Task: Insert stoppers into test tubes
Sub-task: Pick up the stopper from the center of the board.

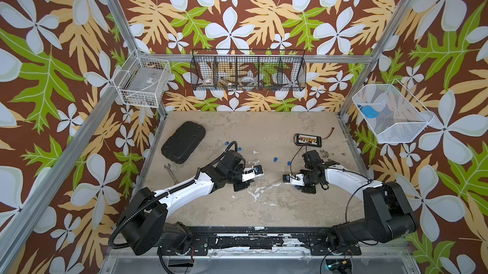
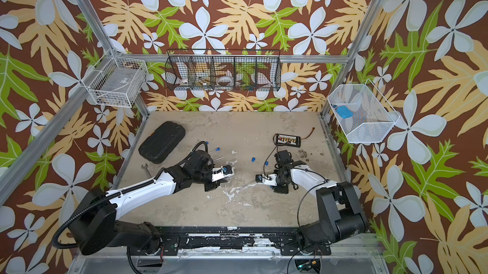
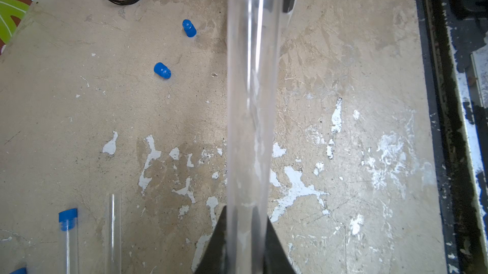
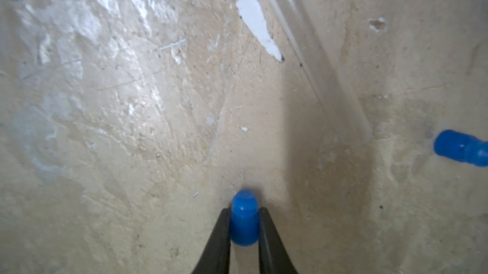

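Blue stopper (image 4: 244, 229) — pinched between the narrowed jaws of the right gripper (image 4: 244, 210), close to the table (image 4: 132, 127). Clear test tube (image 3: 252, 88) — clamped at one end by the left gripper (image 3: 247, 214), open mouth pointing away. On the table lie a loose stopper (image 3: 189, 28), a second loose stopper (image 3: 162, 70), a capped tube (image 3: 68, 233) and, just beside it, an open tube (image 3: 113, 227).

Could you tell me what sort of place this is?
Probably a robot test cell: an aluminium frame with floral walls, wire baskets hung on it, and a scuffed tabletop where the left hand holds a test tube and the right hand a stopper.
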`<act>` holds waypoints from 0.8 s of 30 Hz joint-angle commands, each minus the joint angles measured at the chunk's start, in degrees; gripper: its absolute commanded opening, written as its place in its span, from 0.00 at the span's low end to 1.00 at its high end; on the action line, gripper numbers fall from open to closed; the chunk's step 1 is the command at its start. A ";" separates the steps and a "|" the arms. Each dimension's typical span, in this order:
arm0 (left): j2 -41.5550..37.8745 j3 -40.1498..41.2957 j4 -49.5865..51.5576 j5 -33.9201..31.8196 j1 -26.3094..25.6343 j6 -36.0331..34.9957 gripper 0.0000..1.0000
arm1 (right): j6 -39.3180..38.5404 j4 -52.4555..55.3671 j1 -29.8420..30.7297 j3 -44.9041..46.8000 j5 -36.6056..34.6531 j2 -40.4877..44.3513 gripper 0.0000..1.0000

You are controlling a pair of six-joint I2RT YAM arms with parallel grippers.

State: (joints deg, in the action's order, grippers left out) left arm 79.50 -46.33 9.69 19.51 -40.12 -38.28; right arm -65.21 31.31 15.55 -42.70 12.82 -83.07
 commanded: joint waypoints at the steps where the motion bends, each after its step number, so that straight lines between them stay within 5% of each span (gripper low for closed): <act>1: -0.13 -0.17 0.89 -0.32 0.07 -0.78 0.00 | 2.45 2.40 0.96 -0.93 0.71 2.07 0.19; 8: -2.43 0.68 0.03 -2.36 -0.67 -1.41 0.00 | 17.29 5.75 7.62 -4.87 1.25 8.02 0.17; 14: -4.83 2.85 -0.62 -9.62 -4.51 -5.14 0.00 | 29.36 5.86 13.49 -7.93 2.32 10.93 0.07; 24: -4.65 5.01 -3.59 -20.50 -9.05 -8.45 0.00 | 35.92 7.84 20.39 -10.98 6.60 14.62 0.02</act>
State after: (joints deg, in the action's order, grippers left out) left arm 74.65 -41.50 8.29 3.49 -48.60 -45.28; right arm -32.25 37.17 35.05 -53.08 17.85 -68.77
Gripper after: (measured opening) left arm 0.169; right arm 0.129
